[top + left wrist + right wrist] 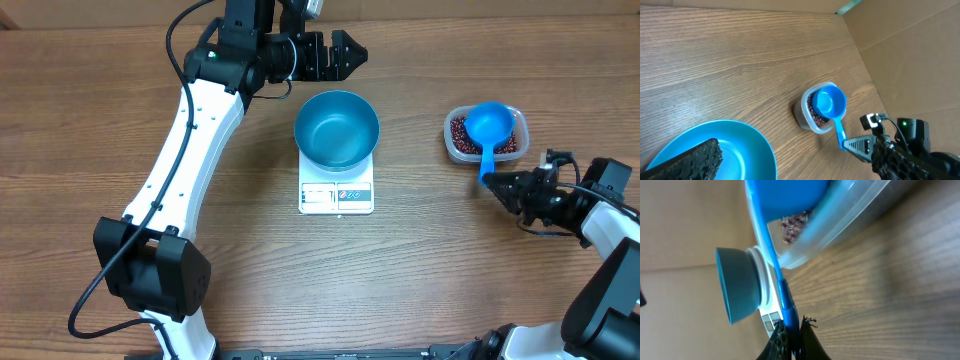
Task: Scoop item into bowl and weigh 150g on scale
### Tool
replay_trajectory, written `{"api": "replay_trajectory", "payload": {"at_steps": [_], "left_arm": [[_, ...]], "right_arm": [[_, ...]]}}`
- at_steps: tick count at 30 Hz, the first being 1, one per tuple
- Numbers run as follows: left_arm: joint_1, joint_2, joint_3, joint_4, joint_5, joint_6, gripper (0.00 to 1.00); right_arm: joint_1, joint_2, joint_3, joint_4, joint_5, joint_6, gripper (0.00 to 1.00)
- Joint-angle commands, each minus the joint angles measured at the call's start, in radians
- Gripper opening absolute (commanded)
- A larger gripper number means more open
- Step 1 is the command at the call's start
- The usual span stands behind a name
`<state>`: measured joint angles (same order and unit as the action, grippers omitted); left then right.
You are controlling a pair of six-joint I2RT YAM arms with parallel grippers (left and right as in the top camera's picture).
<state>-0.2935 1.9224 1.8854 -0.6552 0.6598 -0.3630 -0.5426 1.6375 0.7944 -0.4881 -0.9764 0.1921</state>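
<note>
- a round deep blue bowl stands upright on a small flat white square kitchen scale, near the middle of the wooden table; the scale's display and buttons sit on the edge nearest the robot.
- the many small dark red-brown beans lie in a clear rounded-rectangle plastic tub, well apart from the bowl, on the robot's right side.
- a small blue plastic scoop with a long handle rests with its cup on top of the tub, over the beans; the handle slopes down past the tub's near rim.
- the right gripper is clenched on the end of the scoop's handle; the right wrist view shows the handle running straight in between its dark fingers.
- the left gripper hovers just beyond the bowl's far rim, spread wide and grasping nothing; one dark ribbed finger shows in front of the bowl in the left wrist view.
</note>
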Motion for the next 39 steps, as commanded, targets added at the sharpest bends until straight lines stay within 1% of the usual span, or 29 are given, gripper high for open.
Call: {"api": "replay_trajectory", "payload": {"at_steps": [1,3,5,6,8,10,12,14,15,16,21,24,26,27,30,34,36,39], "left_arm": [[0.005,-0.013,0.001,0.001,-0.022,0.027,1.00],[0.005,-0.013,0.001,0.000,-0.029,0.027,0.99],[0.005,-0.013,0.001,-0.002,-0.036,0.027,0.99],[0.005,-0.013,0.001,-0.002,-0.037,0.027,0.99],[0.005,-0.013,0.001,-0.002,-0.042,0.027,1.00],[0.005,-0.013,0.001,-0.001,-0.042,0.027,1.00],[0.005,-0.013,0.001,-0.002,-0.042,0.027,0.99],[0.005,-0.013,0.001,-0.008,-0.042,0.027,0.99],[0.005,-0.013,0.001,-0.014,-0.042,0.027,1.00],[0.005,-0.013,0.001,-0.017,-0.042,0.028,1.00],[0.005,-0.013,0.001,-0.023,-0.042,0.050,0.99],[0.005,-0.013,0.001,-0.034,-0.042,0.052,1.00],[0.005,-0.013,0.001,-0.042,-0.042,0.061,1.00],[0.005,-0.013,0.001,-0.044,-0.043,0.072,1.00],[0.005,-0.013,0.001,-0.043,-0.043,0.076,1.00],[0.005,-0.013,0.001,-0.041,-0.067,0.076,1.00],[0.005,-0.013,0.001,-0.038,-0.084,0.076,0.99],[0.005,-0.013,0.001,-0.034,-0.095,0.076,1.00]], "right_arm": [[-0.003,-0.007,0.113,-0.103,0.072,-0.043,0.04],[0.000,-0.007,0.172,-0.195,0.154,-0.045,0.04],[0.009,-0.007,0.219,-0.271,0.264,-0.064,0.07],[0.013,-0.007,0.230,-0.288,0.298,-0.067,0.09],[0.023,-0.007,0.237,-0.287,0.306,-0.067,0.12],[0.031,-0.006,0.237,-0.271,0.303,-0.067,0.22],[0.031,-0.006,0.237,-0.253,0.303,-0.067,0.34],[0.031,-0.006,0.237,-0.230,0.303,-0.067,0.54],[0.031,-0.007,0.237,-0.217,0.302,-0.067,0.71],[0.031,-0.007,0.237,-0.217,0.299,-0.066,0.74],[0.020,-0.007,0.237,-0.274,0.195,-0.067,0.80],[0.000,-0.007,0.222,-0.327,0.170,-0.067,0.80],[-0.029,-0.007,0.193,-0.319,0.106,-0.051,0.81],[-0.048,-0.010,0.175,-0.293,0.082,-0.031,0.86],[-0.135,-0.044,0.059,-0.110,0.073,0.075,0.88],[-0.179,-0.077,-0.100,0.098,0.024,0.161,0.88],[-0.175,-0.083,-0.197,0.288,-0.044,0.223,0.87],[-0.149,-0.083,-0.291,0.536,-0.058,0.351,0.87]]}}
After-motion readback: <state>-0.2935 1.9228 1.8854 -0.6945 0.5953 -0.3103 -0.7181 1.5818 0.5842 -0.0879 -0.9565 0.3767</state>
